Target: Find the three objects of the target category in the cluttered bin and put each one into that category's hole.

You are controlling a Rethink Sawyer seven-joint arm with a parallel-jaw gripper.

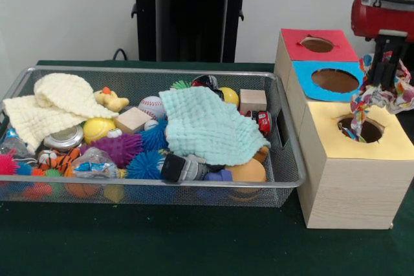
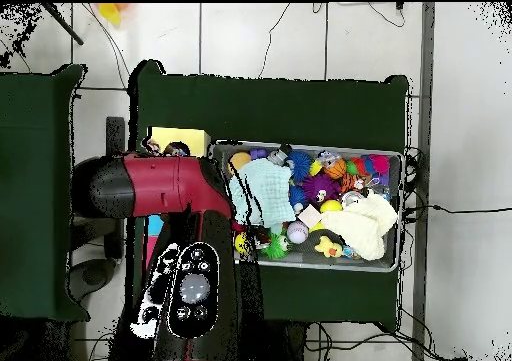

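1. Green cloth covers the counter (image 1: 149,244), and a white wall stands behind it.
2. On the counter sits a wire mesh bin (image 1: 284,159) full of toys and cloths. Just beside it stands a wooden box (image 1: 352,192) with three holes on top: a red hole (image 1: 317,44), a blue hole (image 1: 335,80) and a yellow hole (image 1: 360,129).
3. The gripper (image 1: 383,72) hangs over the yellow hole. Its jaws are closed on a colorful patterned cloth (image 1: 388,98).
4. The patterned cloth droops down, and its low end dips into the yellow hole. Most of it is above the hole.
5. Two more cloths lie in the bin. A mint green cloth (image 1: 210,124) lies spread over the toys at the bin's middle. A cream cloth (image 1: 55,105) lies bunched up at the end away from the box.
6. I think cloths are the things to find, so the yellow hole is their home.
7. Cloths like these are light, soft and floppy. They will not break or slip much. They will sag and can catch on the hole's edge.
8. A good place to pinch the mint green cloth is a raised fold near its middle, so it lifts free of the spiky balls (image 1: 145,159) beside it.
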